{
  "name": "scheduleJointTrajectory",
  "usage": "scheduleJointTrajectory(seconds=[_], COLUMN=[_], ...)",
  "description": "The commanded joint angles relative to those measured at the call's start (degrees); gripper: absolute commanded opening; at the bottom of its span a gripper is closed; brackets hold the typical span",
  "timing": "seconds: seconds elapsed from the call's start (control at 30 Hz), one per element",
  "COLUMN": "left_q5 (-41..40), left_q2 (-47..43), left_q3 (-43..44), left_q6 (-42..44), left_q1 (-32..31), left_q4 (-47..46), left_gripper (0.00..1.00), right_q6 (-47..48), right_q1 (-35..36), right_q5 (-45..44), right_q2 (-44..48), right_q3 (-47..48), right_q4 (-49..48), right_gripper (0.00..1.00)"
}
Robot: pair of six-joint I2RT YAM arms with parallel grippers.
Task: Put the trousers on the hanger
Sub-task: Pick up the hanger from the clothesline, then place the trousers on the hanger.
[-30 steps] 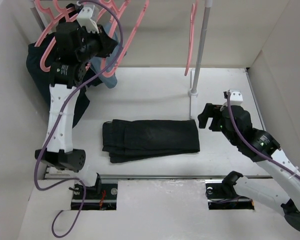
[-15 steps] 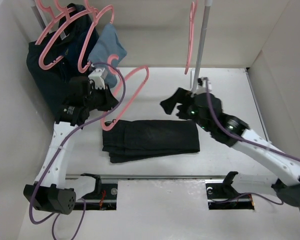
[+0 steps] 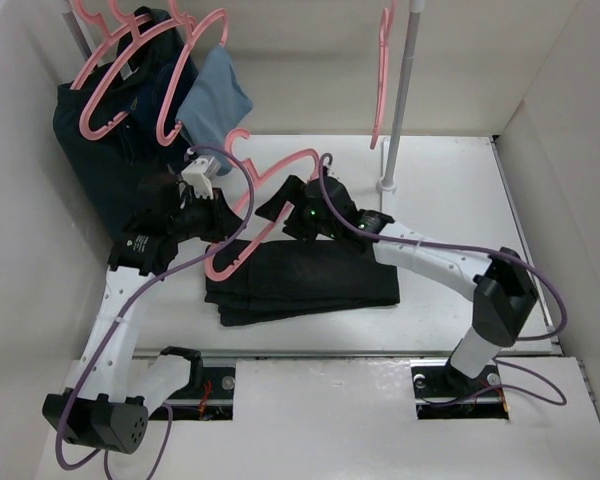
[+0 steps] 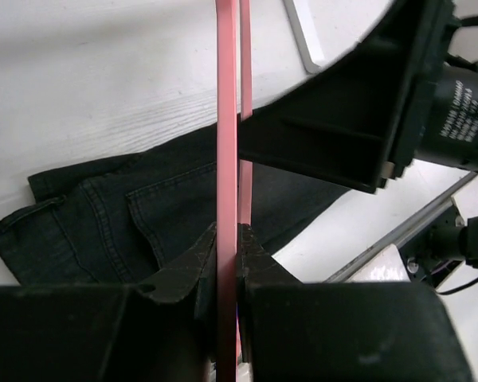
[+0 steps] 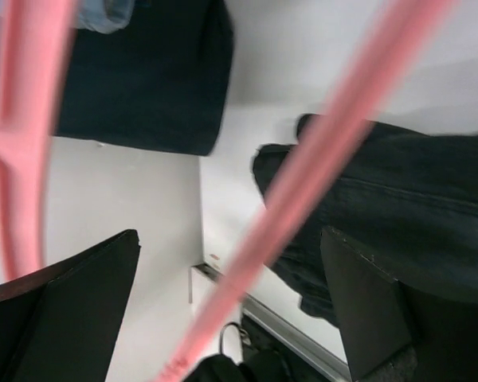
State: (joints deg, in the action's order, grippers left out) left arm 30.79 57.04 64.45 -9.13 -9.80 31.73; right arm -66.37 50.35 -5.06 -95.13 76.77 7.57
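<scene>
The black trousers [image 3: 310, 280] lie folded on the table's middle; they also show in the left wrist view [image 4: 95, 223] and the right wrist view [image 5: 414, 199]. My left gripper [image 3: 218, 222] is shut on the pink hanger [image 3: 270, 178] and holds it above the trousers' left end; the jaws pinch its bar [image 4: 226, 143]. My right gripper [image 3: 278, 207] is open at the hanger's right arm. In the right wrist view the hanger's bar [image 5: 319, 159] passes between my spread fingers [image 5: 64, 302], touching neither; the right gripper [image 5: 231, 255] holds nothing.
Several more pink hangers [image 3: 130, 60] hang on the rail at the back left, with a dark navy garment [image 3: 90, 140] and a light-blue cloth [image 3: 218, 95]. One pink hanger [image 3: 383, 70] hangs by the rack's pole [image 3: 397, 100]. White walls close in both sides.
My left arm has brought the hanger down from the rail to over the trousers. My right arm has swung left across the table to the hanger.
</scene>
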Motion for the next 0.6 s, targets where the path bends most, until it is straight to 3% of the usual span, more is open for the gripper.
scheduleJointTrajectory(seconds=[0.0, 0.07, 0.1, 0.2, 0.23, 0.27, 0.3, 0.33, 0.37, 0.4, 0.43, 0.53, 0.57], left_q5=[3.05, 3.58, 4.28, 7.18, 7.71, 8.23, 8.24, 8.24, 8.24, 8.85, 8.85, 10.35, 10.35], left_q2=[-1.05, -1.05, -1.05, -1.05, -1.05, -1.05, -1.05, -1.05, -1.57, -1.58, -1.58, -0.97, -0.09], left_q3=[-1.07, -1.08, -1.08, -0.55, -0.55, -0.55, -0.55, -0.55, -0.55, -0.55, -0.55, -1.08, -1.08], left_q6=[-1.16, -1.16, -1.16, -1.16, -1.16, -1.16, -1.16, -1.16, -0.55, -0.54, -0.54, -0.02, -0.02], left_q1=[-0.3, -0.3, -0.3, -0.3, -0.3, -0.3, -0.3, -0.3, -0.3, -0.3, -0.3, 2.06, 2.76], left_q4=[-3.51, -3.51, -4.03, -4.57, -4.57, -5.18, -5.18, -5.18, -5.18, -5.18, -5.18, -5.8, -5.8], left_gripper=[0.0, 0.0, 0.0, 0.0, 0.0, 0.0, 0.0, 0.07, 0.2, 0.48, 0.61, 0.82, 0.84], right_q6=[-1.66, -1.66, -2.44, -3.59, -3.59, -2.72, -2.02, 0.16, 1.58, 2.99, 4.48, 9.32, 10.89], right_q1=[0.54, 0.54, 0.54, -0.69, -0.69, -1.3, -1.3, -1.91, -1.92, -2.53, -2.53, -3.77, -4.64], right_q5=[3.03, 4.35, 5.4, 9.8, 10.41, 10.42, 10.42, 11.03, 11.82, 12.35, 12.88, 16.56, 17.62], right_q2=[-2.42, -4.35, -6.1, -7.44, -7.44, -7.44, -7.44, -6.83, -5.86, -5.33, -4.2, -2.43, -1.3], right_q3=[5.57, 6.72, 6.72, 4.62, 3.57, 2.52, 0.94, 0.23, -0.48, -1.88, -2.5, -5.91, -7.06], right_q4=[-7.39, -7.4, -7.4, -9.66, -10.81, -11.7, -11.7, -12.31, -13.1, -13.11, -13.72, -14.25, -15.65], right_gripper=[1.0, 0.93, 0.82, 0.42, 0.15, 0.04, 0.0, 0.0, 0.0, 0.0, 0.0, 0.0, 0.0])
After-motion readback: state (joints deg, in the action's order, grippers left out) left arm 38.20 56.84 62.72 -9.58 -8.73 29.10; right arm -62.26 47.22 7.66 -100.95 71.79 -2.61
